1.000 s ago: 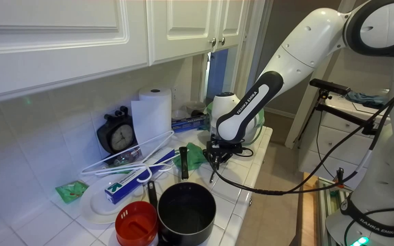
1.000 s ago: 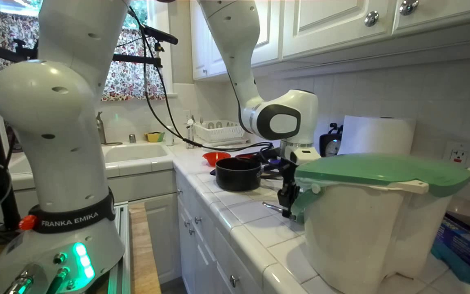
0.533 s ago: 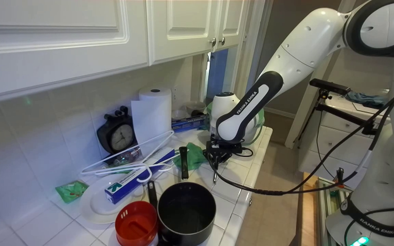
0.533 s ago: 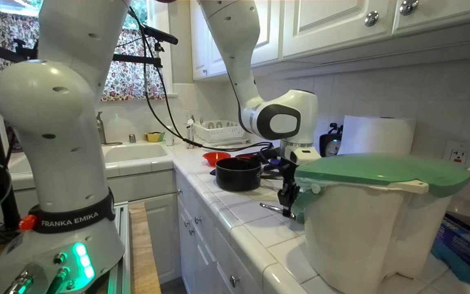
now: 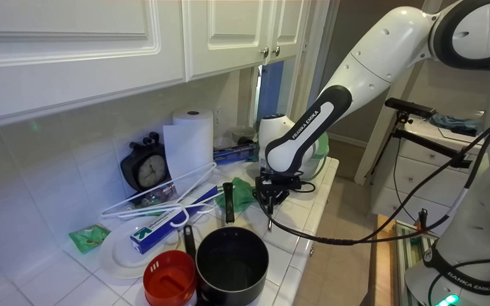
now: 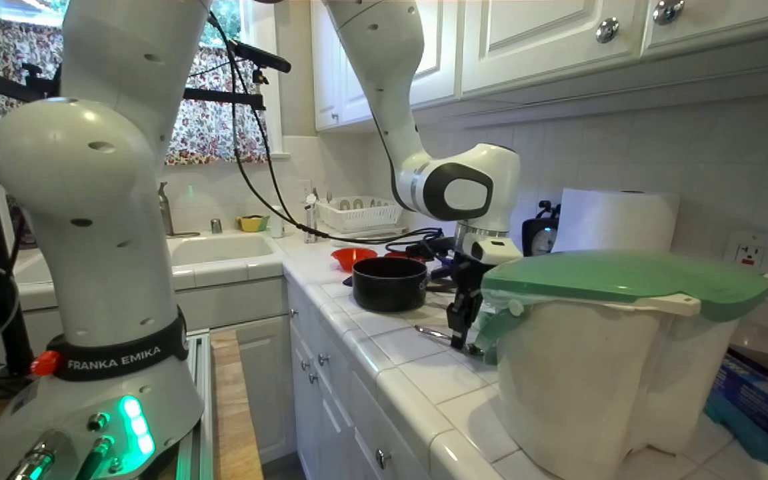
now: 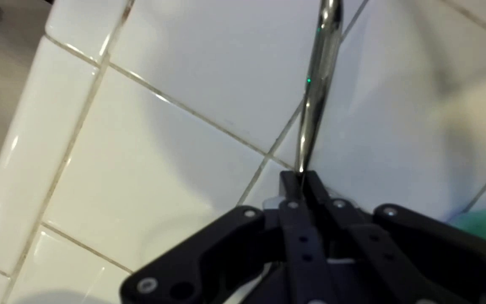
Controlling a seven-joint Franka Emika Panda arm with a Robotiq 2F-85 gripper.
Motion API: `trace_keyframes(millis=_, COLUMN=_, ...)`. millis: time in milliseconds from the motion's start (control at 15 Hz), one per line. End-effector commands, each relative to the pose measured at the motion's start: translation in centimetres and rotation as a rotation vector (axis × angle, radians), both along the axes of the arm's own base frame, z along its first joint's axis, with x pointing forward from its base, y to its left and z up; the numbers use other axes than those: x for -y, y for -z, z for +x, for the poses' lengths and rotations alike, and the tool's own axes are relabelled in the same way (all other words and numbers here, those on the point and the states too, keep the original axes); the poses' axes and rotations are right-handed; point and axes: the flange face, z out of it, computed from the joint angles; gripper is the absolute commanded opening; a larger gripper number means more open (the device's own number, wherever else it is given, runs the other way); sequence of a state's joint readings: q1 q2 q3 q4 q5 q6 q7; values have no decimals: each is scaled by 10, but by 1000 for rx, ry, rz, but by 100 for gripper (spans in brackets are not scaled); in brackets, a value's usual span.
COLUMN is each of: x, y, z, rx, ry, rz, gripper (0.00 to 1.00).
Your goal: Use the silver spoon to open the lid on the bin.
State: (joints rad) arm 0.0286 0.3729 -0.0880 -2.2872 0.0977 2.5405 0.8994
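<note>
Wrist view: fingers (image 7: 288,185) gripping silver spoon (image 7: 317,86) | both exterior views: white-tiled counter (image 6: 434,377), cabinets (image 5: 79,80) overhead

The arm (image 5: 368,68), at the upper right of an exterior view, is white and rounded, with black trim (image 5: 339,97) on which FRANKA EMIKA is printed, and black cables (image 5: 338,241). Its base (image 6: 57,403), at the lower left of an exterior view, carries green lights (image 6: 137,425). The gripper (image 7: 301,174), at the bottom of the wrist view, is black and angular, with silvery screws (image 7: 147,285).
</note>
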Motion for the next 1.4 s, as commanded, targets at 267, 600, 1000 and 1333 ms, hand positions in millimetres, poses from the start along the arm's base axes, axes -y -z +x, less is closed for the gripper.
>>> trace_keyframes(millis=267, x=-21, y=-43, z=7, rx=-115, ry=-36, rz=-3, gripper=5)
trace_keyframes(millis=600, x=-23, y=-83, z=8, rx=-133, ry=-102, rz=-71, gripper=5)
trace_keyframes(millis=1000, x=0, y=-125, z=10, rx=-126, ry=-106, rz=-155, gripper=5)
trace_keyframes(millis=1333, x=27, y=-151, z=19, rx=-104, ry=-129, rz=-181, gripper=5)
